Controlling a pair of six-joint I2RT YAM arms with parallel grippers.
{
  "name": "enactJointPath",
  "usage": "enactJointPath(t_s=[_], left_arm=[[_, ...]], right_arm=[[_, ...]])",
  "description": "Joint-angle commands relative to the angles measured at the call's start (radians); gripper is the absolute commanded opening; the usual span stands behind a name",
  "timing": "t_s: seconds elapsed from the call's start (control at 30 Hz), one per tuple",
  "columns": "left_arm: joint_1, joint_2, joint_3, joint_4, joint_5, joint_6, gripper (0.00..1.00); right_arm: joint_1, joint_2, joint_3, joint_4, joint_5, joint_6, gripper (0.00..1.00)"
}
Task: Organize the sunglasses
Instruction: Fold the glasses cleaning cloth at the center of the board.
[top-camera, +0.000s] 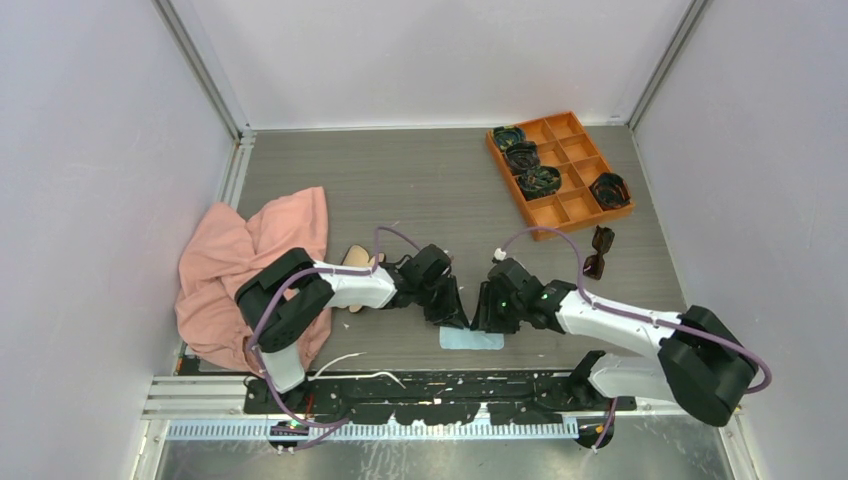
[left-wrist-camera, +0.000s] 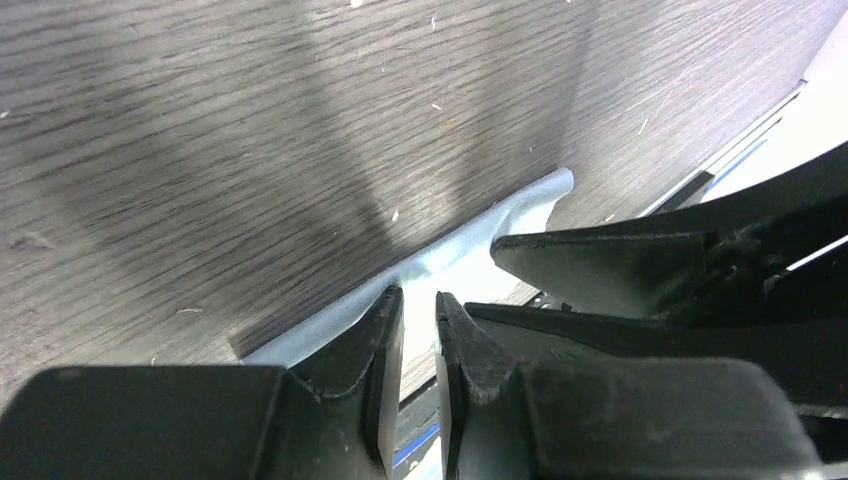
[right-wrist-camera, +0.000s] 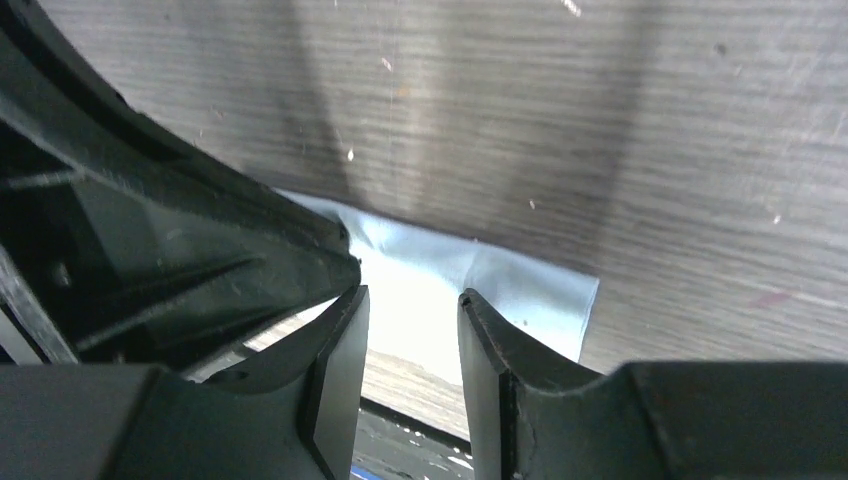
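At near centre, left gripper barely ajar, right gripper half open, both empty over blue cloth; sunglasses far right

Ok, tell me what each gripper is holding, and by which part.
Right gripper: nothing, jaws open over the blue cloth. Left gripper: nearly closed at the cloth's edge; a pinch cannot be told.

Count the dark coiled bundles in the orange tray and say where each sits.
4 bundles. Three fill the left column of the tray: far, middle, nearer. The fourth sits near its right corner.
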Motion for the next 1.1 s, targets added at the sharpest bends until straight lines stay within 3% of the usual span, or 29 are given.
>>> enactJointPath(t_s=[0.0, 0.23, 0.4, 0.67, 0.9, 1.07], left_arm=[[0.003, 0.009, 0.02, -0.009, 0.015, 0.019, 0.2], [0.001, -0.028, 0.036, -0.025, 0.016, 0.024, 0.19], [-0.002, -0.132, 0.091, -0.168, -0.061, 0.075, 0.21], [-0.002, -0.22, 0.018, -0.208, -0.116, 0.065, 0.21], [0.011, -0.326, 0.156, -0.559, -0.336, 0.209, 0.21], [0.116, -0.401, 0.179, -0.651, -0.407, 0.261, 0.23]], right_arm=[[0.022, -0.085, -0.026, -0.039, 0.021, 0.037, 0.44], [0.022, -0.225, -0.008, -0.161, 0.075, 0.031, 0.44], [0.023, -0.287, -0.025, -0.192, 0.117, 0.049, 0.43], [0.023, -0.213, -0.144, -0.098, 0.093, 0.098, 0.42], [0.023, -0.312, -0.016, -0.252, 0.168, 0.054, 0.41], [0.023, -0.364, 0.074, -0.337, 0.239, 0.022, 0.42]])
